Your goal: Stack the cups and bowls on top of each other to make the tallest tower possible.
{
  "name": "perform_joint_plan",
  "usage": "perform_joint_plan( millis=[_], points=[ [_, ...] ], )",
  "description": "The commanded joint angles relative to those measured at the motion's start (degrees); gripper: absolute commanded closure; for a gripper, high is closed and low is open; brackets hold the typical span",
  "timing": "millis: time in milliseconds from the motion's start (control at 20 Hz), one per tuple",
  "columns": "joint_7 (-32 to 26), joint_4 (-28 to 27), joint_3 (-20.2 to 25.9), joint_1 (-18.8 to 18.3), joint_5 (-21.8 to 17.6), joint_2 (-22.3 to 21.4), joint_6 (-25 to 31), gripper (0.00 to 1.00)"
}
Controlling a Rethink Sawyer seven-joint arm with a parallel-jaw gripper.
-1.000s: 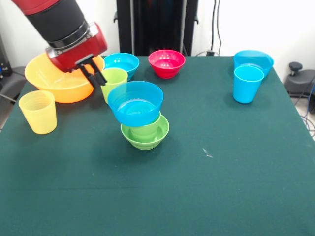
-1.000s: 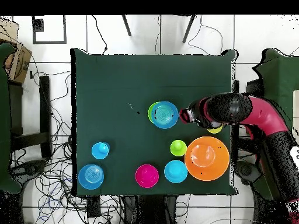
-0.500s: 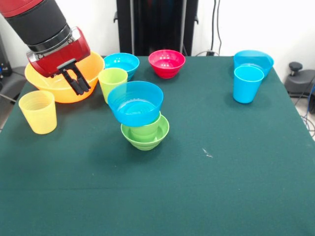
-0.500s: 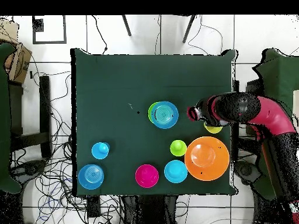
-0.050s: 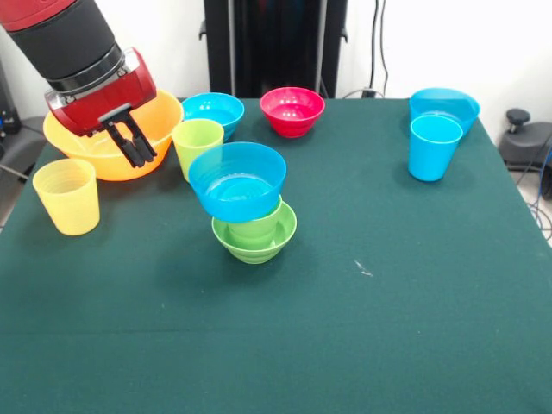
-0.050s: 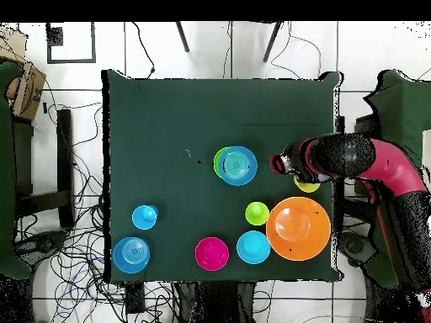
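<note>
We are looking at a green desk (image 5: 414, 285) with our tool (image 5: 134, 145) hanging empty above it, its two black fingers (image 5: 129, 148) drawn narrow, nearly together, and pointing down. The tower (image 5: 250, 216) is standing just off to one side of the tool and lower: a small green bowl (image 5: 257, 246) at the base, a green cup (image 5: 257, 228) nested in it, and a blue bowl (image 5: 238, 181) on top, sitting visibly tilted.

That tilt is what we are worrying about. The top bowl is resting crooked on the cup's rim, so any brush from the arm could slide it off or tip the tower.

Directly under and beside the tool, the pale yellow cup (image 5: 67, 197) is standing apart from the rest, while the yellow-green cup (image 5: 197, 145) is crowded between the tool and the tower, and the large orange bowl (image 5: 110, 147) is sitting right behind the fingers. With the fingers this narrow, we are judging that they need to widen before closing on a cup wall; otherwise they could knock a cup over.

Well away from the tool are a red bowl (image 5: 292, 110), a small blue bowl (image 5: 214, 110), a sky blue cup (image 5: 434, 147) and a wider blue bowl (image 5: 444, 105).
</note>
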Motion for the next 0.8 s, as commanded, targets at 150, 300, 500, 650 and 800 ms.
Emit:
perform_joint_plan(
  millis=[150, 300, 500, 650, 800],
  points=[
    [-14.25, 0.96, -0.46, 2.64, -6.10, 0.87, -3.20, 1.00],
    [-13.83, 2.10, -0.41, 1.96, -6.34, 1.05, -4.55, 1.00],
    [-13.76, 3.18, -0.25, 1.02, -6.56, 1.72, -6.14, 1.00],
    [-13.63, 3.80, -0.04, 0.43, -6.76, 2.48, -7.71, 1.00],
    [-13.37, 4.45, -0.07, 0.14, -7.30, 2.79, -9.24, 1.00]
  ],
)
